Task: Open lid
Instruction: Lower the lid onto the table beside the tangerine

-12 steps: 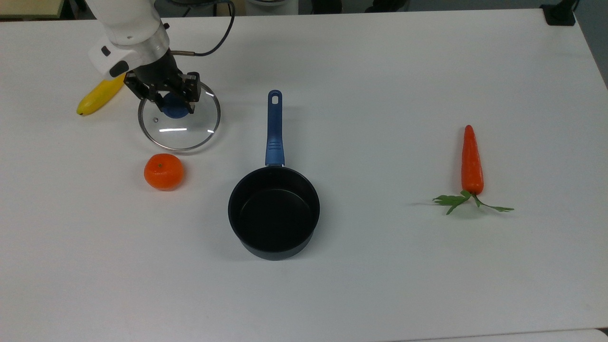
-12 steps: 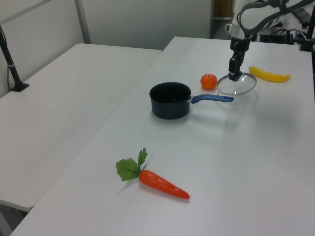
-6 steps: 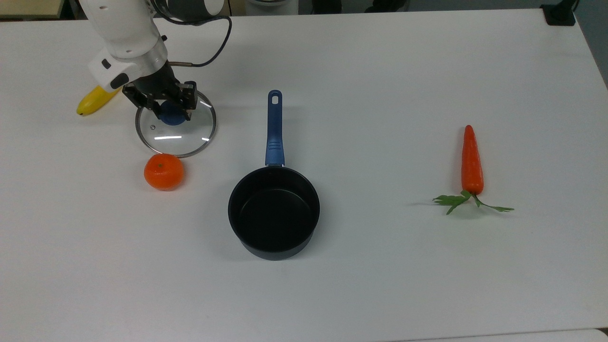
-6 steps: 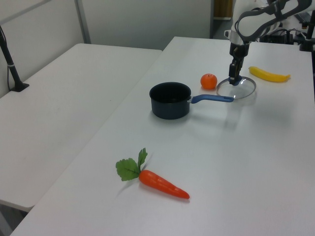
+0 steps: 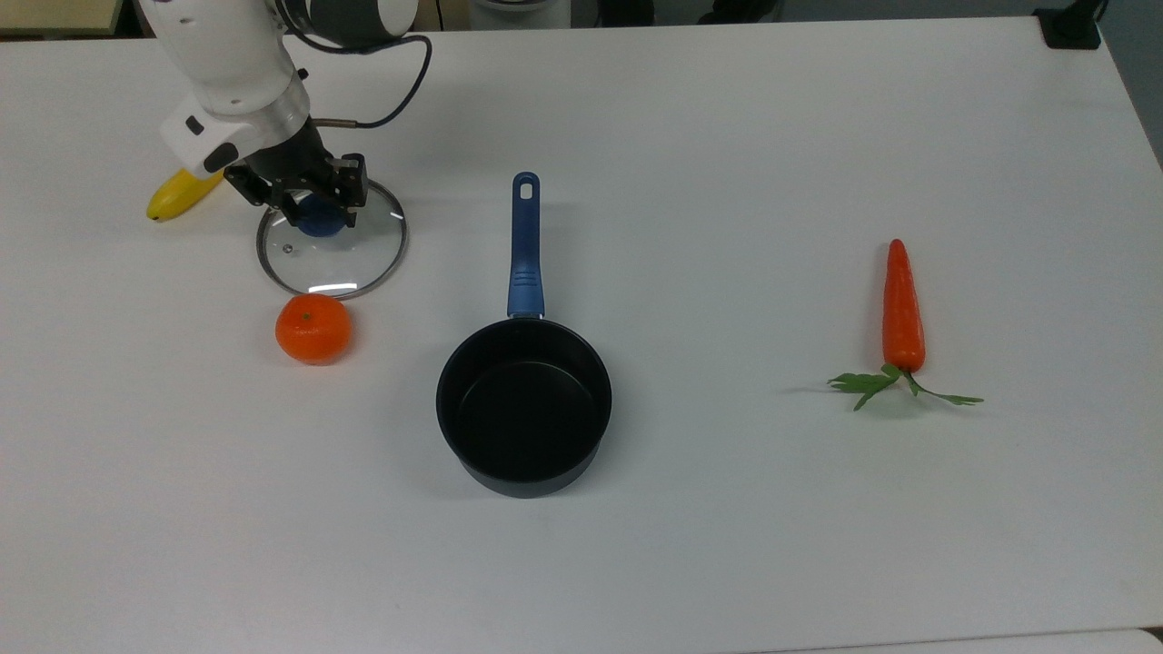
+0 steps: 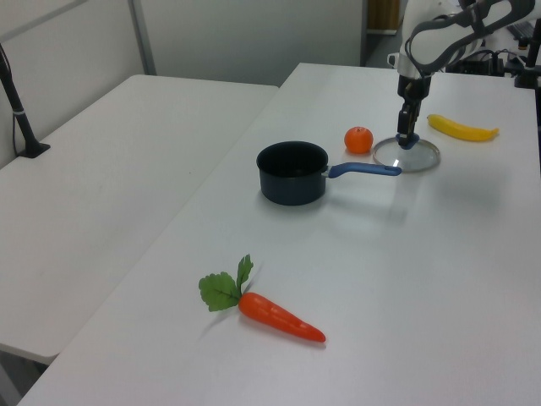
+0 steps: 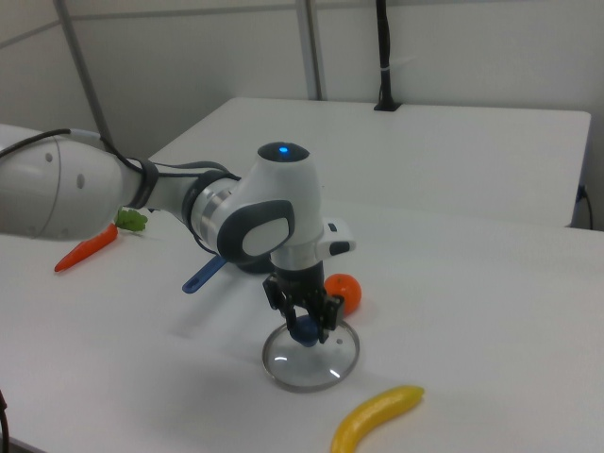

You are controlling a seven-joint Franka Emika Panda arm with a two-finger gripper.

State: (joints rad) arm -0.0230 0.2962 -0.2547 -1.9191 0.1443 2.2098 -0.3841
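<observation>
The lid is laid flat on the white table, off the pot, with its blue knob between the fingers of the gripper. The gripper is seen open around that knob, pointing down at it from above; in the right view the gripper is set over the knob with the glass disc spread under it. In the left view the gripper is likewise found directly above the lid.

A tangerine is placed just beside the lid's rim, below the gripper in the top view; whether rim and fruit touch cannot be told. A banana is found just beside the gripper, on the top view's left, partly covered by the arm's white wrist. In the right view the banana is seen lying nearer the camera than the lid, and the tangerine behind the gripper.

The black pot is set upright and uncovered, well apart from the gripper toward the top view's right and lower down, its blue handle pointed up the picture. A carrot with green leaves is laid far off at the top view's right, the farthest thing from the gripper. In the left view the pot is found between the carrot and the lid.
</observation>
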